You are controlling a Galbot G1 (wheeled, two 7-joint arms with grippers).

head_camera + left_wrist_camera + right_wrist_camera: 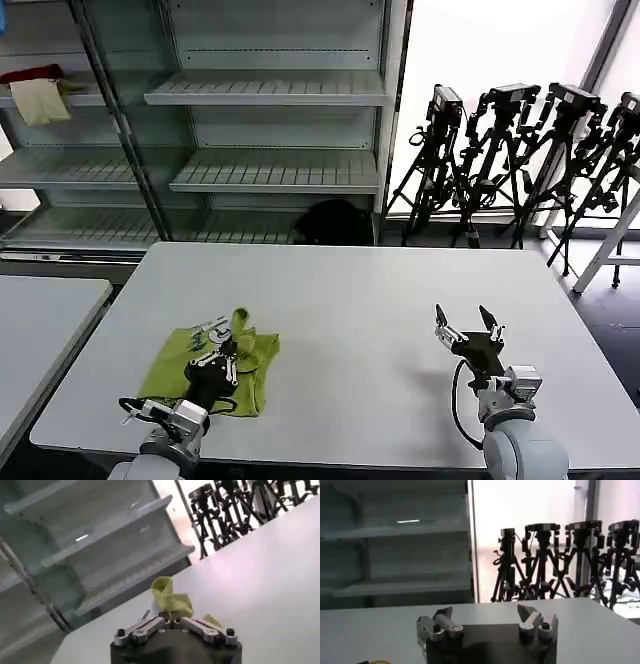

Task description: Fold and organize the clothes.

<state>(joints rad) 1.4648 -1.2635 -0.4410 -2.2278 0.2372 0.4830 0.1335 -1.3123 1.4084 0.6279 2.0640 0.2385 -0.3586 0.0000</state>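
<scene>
- so, the lime-green t-shirt (210, 370) lies mostly flat on the near-left part of the white table (360, 320), partly folded; one strip of it sticks up at the far edge.
- my left gripper (212, 345) is right on top of the shirt, fingers clenched on a fold of the fabric. in the left wrist view a yellow-green tab of cloth (172, 600) stands up from between the closed fingers, so i judge that's a pinch grip on a hem or sleeve edge, taken so the layer can be lifted and laid over.
- my right gripper (467, 328) hovers over the near-right part of the table, well apart from the shirt, fingers spread and released, holding nothing. likely parked clear so the left arm has room.
- judgement: fold is mid-way. the shirt looks uneven, and the next move is to open the left gripper and let go of the fold.
- risk: thin cotton can slip out of a small pinch, or the lower layers can come up with it.
- behind the table: grey shelving (270, 170) with a cream cloth (40, 100) and red cloth (30, 74) on a left shelf, camera tripods (520, 160) on the right. none of it matters here.
</scene>
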